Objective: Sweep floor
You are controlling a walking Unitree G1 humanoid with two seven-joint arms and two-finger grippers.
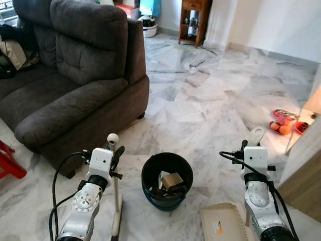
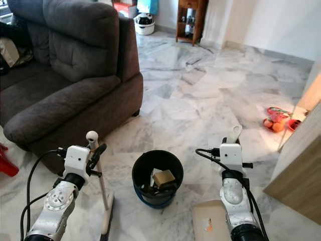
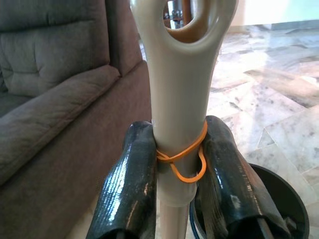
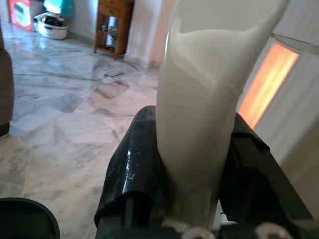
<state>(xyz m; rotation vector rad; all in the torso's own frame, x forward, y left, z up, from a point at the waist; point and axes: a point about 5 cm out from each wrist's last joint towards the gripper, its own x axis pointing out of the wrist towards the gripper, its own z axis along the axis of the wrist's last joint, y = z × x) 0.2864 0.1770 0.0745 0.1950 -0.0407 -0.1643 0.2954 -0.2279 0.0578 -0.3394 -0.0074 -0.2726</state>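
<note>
Left eye view: left pincer [image 1: 114, 156] clamps upright broom handle [image 1: 115, 191]; right pincer [image 1: 253, 144] clamps upright dustpan handle [image 1: 256, 135].

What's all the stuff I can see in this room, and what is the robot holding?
sofa: one, dark grey, on the robot's left
bin: one, black, on the floor between the arms, with a small box and other scraps inside
broom handle: one, cream, upright, held by the left gripper, with an orange rubber band round it
dustpan: one, beige, on the floor by the right arm, its handle held by the right gripper
wooden shelf: one, brown, by the far wall
bowl of fruit: one, red with orange fruit, on the floor to the right
red stool: one, left edge
floor: grey-white marble
left gripper: black fingers shut on the broom handle
right gripper: black fingers shut on the dustpan handle
</note>
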